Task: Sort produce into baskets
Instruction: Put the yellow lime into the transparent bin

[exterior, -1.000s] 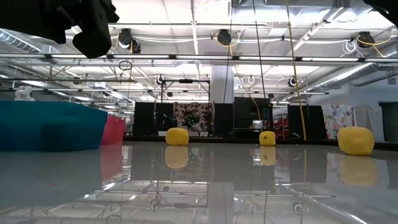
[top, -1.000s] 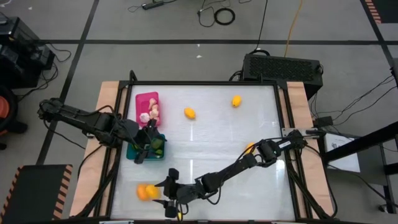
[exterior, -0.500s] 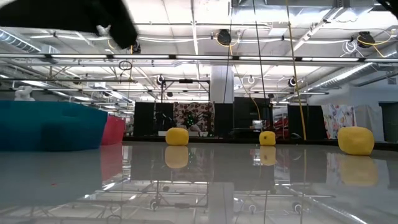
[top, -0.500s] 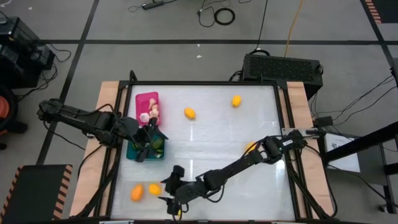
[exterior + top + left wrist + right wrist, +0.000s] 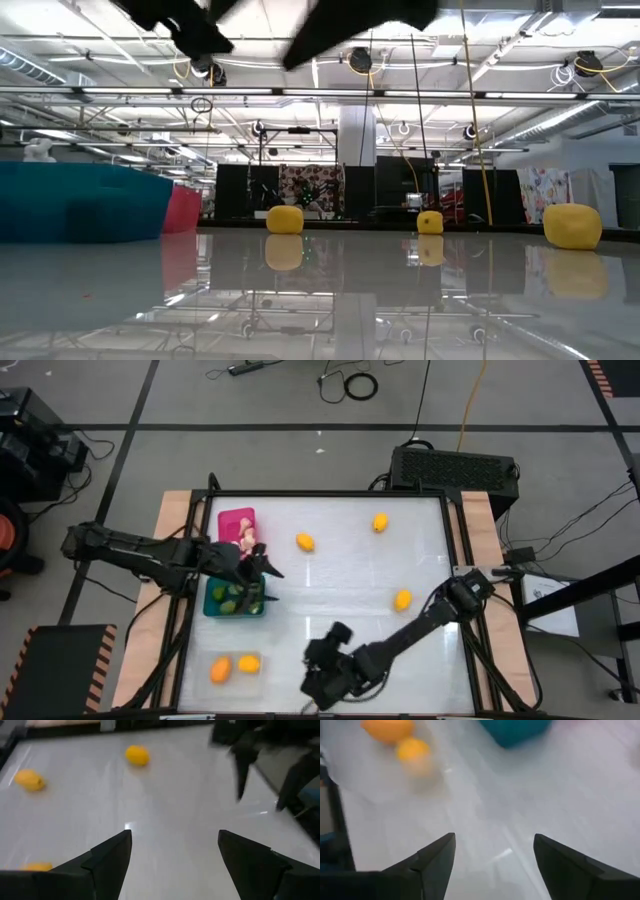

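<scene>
between the right gripper [image 5: 492, 865] fingers nothing but bare table shows; its jaws stand apart and empty, low over the front middle of the white table [image 5: 340, 585], seemingly free to go for another fruit. just beyond it in the right wrist view lie two yellow-orange fruits [image 5: 400, 740], which in the high view sit together in the clear basket [image 5: 232, 666] at the front left corner, likely their sorted home. the left gripper [image 5: 262, 568] hangs spread wide and empty over the right edge of the teal basket [image 5: 212, 606], where dark green ovals [image 5: 240, 596] are gathered. beside that, the pink basket [image 5: 232, 520] holds the pale bulbs [image 5: 244, 540]. three yellow fruits remain loose: one near the pink basket [image 5: 305, 542], one toward the far edge [image 5: 380, 522], one at the right side [image 5: 402, 599]. judged from this, those are what is left to collect.
</scene>
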Robot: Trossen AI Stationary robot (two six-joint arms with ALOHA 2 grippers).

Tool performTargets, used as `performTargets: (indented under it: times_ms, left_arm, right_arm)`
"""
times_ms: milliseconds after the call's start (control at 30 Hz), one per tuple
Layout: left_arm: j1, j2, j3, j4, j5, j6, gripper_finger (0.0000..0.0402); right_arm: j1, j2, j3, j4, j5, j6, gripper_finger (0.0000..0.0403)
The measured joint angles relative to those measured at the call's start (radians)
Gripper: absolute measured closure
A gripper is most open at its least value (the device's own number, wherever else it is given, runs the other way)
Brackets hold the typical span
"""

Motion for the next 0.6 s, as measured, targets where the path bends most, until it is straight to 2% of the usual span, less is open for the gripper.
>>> performTargets:
  times_ms: [67, 233, 433, 600]
  left_arm:
    - [0.03, 0.036, 0.0, -0.003, 0.001, -0.005, 0.0098]
    - [0.118, 0.132, 0.0, 0.098, 0.001, -0.005, 0.0098]
    - [0.215, 0.244, 0.0, 0.249, -0.059, -0.006, 0.0098]
    - [0.274, 0.326, 0.0, 0.293, -0.072, 0.079, 0.0098]
  right_arm:
    - [0.039, 0.0, 0.0, -0.094, 0.046, 0.099, 0.0146]
    - [0.123, 0.0, -0.009, -0.255, 0.238, 0.292, 0.0154]
    - [0.14, -0.019, -0.011, -0.437, 0.248, 0.445, 0.0162]
    - [0.143, -0.019, -0.011, -0.571, 0.174, 0.502, 0.0171]
